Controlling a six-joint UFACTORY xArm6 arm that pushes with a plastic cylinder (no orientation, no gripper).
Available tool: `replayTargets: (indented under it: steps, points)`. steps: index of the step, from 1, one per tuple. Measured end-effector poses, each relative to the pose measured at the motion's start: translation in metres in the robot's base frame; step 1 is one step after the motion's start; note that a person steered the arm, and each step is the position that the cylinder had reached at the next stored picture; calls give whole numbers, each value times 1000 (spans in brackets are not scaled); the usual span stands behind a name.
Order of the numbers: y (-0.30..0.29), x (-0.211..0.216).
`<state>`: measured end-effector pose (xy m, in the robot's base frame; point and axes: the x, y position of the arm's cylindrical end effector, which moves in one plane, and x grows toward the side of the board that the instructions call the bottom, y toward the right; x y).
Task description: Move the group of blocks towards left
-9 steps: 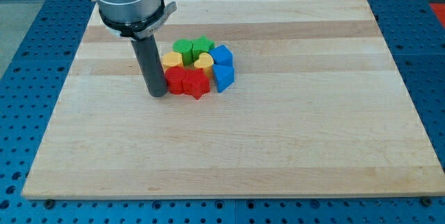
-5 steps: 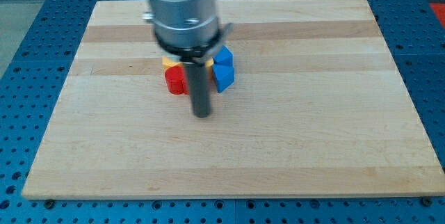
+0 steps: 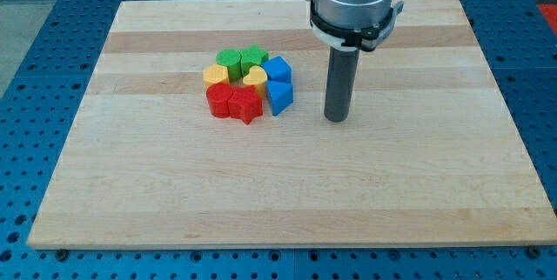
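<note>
— Well, how did the arm stand?

— The silver cylinder hung over the upper right of the wooden desk [image 3: 418,184], the dark rod pointing straight down. My tip [image 3: 336,119] rested on the wood to the view's right of the cluster, apart from it, nearest the lower blue block [image 3: 279,97]. There were no fingers on this arm, only the rod, so nothing was held.

— And the count?

— Eight blocks, touching in one clump left of the desk's centre: two green, two yellow, two red, two blue. The green round block [image 3: 229,58] and green star [image 3: 253,56] sat at the top, the yellow block [image 3: 215,75] and yellow heart [image 3: 254,76] below them, the red round block [image 3: 218,101] and red star [image 3: 245,103] at the bottom, the upper blue block [image 3: 278,69] on the right.

— Surfaces?

— Pale planked wood, smooth; matte coloured blocks; blue perforated base [image 3: 52,19] around.
</note>
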<state>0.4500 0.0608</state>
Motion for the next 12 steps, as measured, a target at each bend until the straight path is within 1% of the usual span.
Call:
replayTargets:
  steps: [1, 3, 7, 12]
  points:
    - [-10, -2]
    - [-11, -37]
    - [-78, -37]
    - [-96, -42]
